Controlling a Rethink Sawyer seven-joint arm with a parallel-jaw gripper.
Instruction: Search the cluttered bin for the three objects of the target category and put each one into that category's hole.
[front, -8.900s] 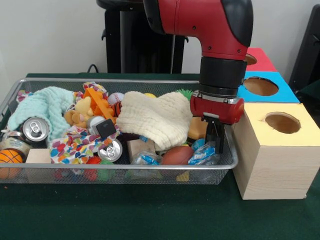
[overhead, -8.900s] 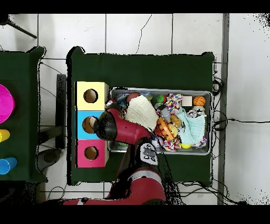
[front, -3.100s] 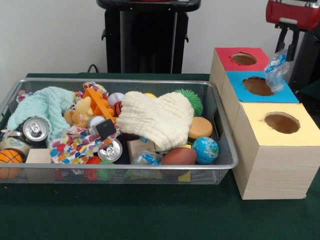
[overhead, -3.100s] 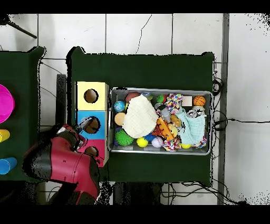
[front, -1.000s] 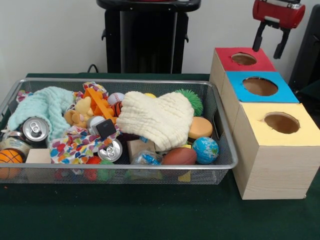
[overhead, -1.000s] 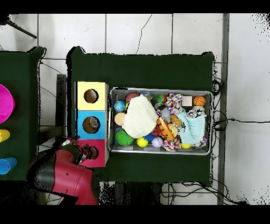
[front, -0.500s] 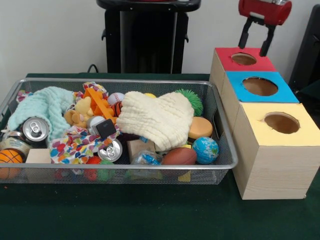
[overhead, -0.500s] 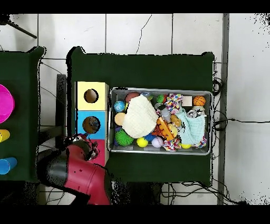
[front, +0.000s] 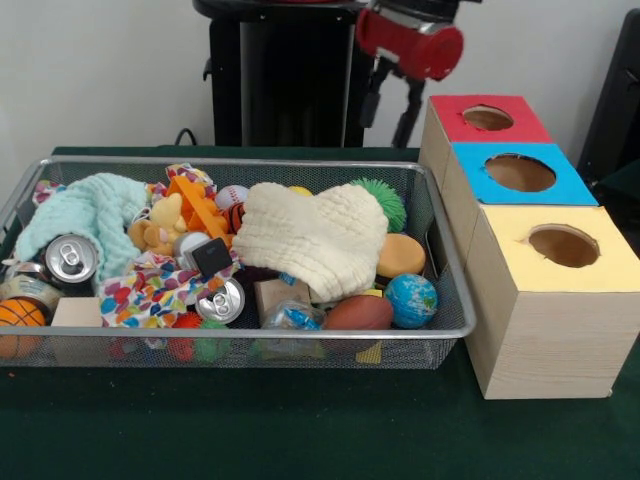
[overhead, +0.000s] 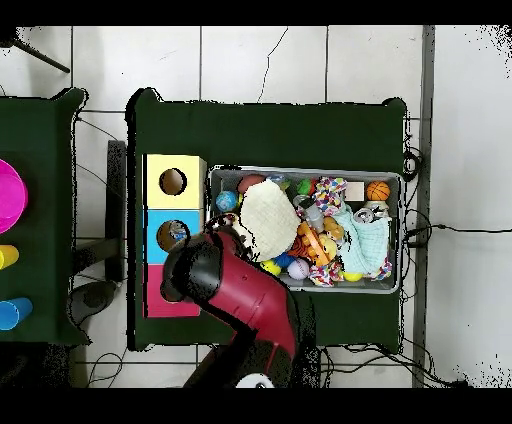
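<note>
The gripper (front: 388, 108) hangs above the far right corner of the bin (front: 250, 338), just left of the red-topped box (front: 487, 118). Its two black fingers (front: 408, 112) stand apart with nothing between them, so the jaws are released and empty. In the overhead view the red arm (overhead: 235, 290) covers that end of the bin and part of the red box, so the gripper itself cannot be made out there.

One crinkly clear packet (front: 290, 318) with blue and white print lies at the bin's near edge, wedged between a wooden block (front: 277, 293) behind it and a brown toy football (front: 357, 312) to its right. No other packet can be told apart in the clutter.

A cream knitted cloth (front: 312, 238) is draped over the middle of the bin, with a green spiky ball (front: 384, 200) behind it and an orange disc (front: 400, 256) at its right edge. A blue globe ball (front: 411, 299) sits in the near right corner, touching the football. Two silver drink cans (front: 221, 299) lie in the left half, one beside a mint-green cloth (front: 80, 215).

Right of the bin, three wooden boxes stand in a row, each with a round hole on top: the red-topped one farthest, the blue-topped box (front: 548, 187) in the middle, and the yellow-topped box (front: 560, 275) nearest.
</note>
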